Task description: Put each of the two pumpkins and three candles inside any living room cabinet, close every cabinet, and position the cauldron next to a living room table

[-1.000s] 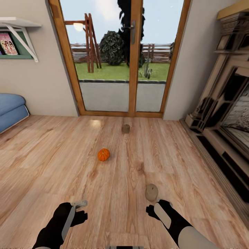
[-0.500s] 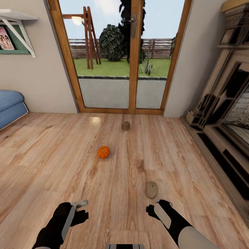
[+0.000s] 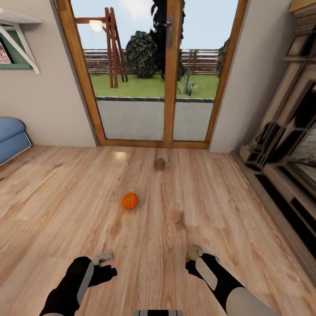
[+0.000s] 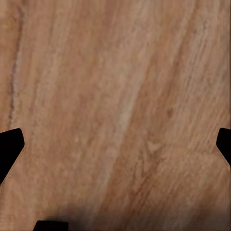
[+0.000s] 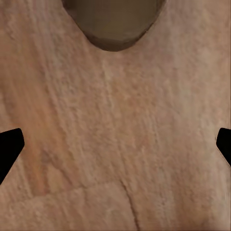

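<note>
An orange pumpkin [image 3: 129, 201] lies on the wood floor ahead, left of centre. One tan-grey candle [image 3: 159, 164] stands farther off near the glass door. A second candle [image 3: 193, 252] sits right at the tip of my right gripper [image 3: 194, 264], partly hidden behind it. In the right wrist view this candle [image 5: 113, 21] lies just beyond the open gripper [image 5: 115, 144], outside the fingers. My left gripper [image 3: 104, 264] hovers low over bare floor, and the left wrist view shows it open [image 4: 115, 144] with nothing between its fingers.
A wood-framed glass door [image 3: 169, 74] closes the far wall. A blue sofa [image 3: 9, 138] stands at the left, under a wall shelf [image 3: 19, 19]. A dark stepped fireplace surround [image 3: 285, 153] runs along the right. Open floor [image 3: 66, 193] spreads between them.
The whole view has shifted as the camera moved forward. The near candle, which stood a little ahead of the right gripper, now sits at its tip. The left gripper has shifted slightly inward.
</note>
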Robot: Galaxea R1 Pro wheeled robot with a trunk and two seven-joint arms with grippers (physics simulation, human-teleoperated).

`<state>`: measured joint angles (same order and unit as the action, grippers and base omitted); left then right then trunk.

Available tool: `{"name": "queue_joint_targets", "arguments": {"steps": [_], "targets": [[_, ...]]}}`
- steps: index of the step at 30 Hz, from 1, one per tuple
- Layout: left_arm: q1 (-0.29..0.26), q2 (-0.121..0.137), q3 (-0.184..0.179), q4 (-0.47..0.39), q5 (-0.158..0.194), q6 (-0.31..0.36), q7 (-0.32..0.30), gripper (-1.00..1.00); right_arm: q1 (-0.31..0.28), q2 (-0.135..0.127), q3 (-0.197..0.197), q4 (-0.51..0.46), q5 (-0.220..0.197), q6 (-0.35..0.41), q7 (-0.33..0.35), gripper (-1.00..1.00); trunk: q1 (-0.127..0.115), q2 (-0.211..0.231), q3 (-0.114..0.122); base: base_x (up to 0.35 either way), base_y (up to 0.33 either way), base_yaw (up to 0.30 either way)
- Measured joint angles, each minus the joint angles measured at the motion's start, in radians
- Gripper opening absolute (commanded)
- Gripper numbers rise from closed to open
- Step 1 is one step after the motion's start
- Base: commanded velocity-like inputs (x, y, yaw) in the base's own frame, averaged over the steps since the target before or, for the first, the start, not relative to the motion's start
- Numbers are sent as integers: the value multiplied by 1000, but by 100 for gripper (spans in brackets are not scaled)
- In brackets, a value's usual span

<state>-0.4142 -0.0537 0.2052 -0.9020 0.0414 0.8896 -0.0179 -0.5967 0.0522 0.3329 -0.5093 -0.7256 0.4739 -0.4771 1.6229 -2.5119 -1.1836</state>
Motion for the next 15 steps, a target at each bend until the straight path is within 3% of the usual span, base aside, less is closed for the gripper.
{"name": "queue_joint_targets", "arguments": {"steps": [15], "targets": [[0, 1, 0, 0, 0, 0, -1, 100, 0, -3, 0, 0, 0, -14, 0, 100, 0, 0, 0, 330, -1, 0]]}}
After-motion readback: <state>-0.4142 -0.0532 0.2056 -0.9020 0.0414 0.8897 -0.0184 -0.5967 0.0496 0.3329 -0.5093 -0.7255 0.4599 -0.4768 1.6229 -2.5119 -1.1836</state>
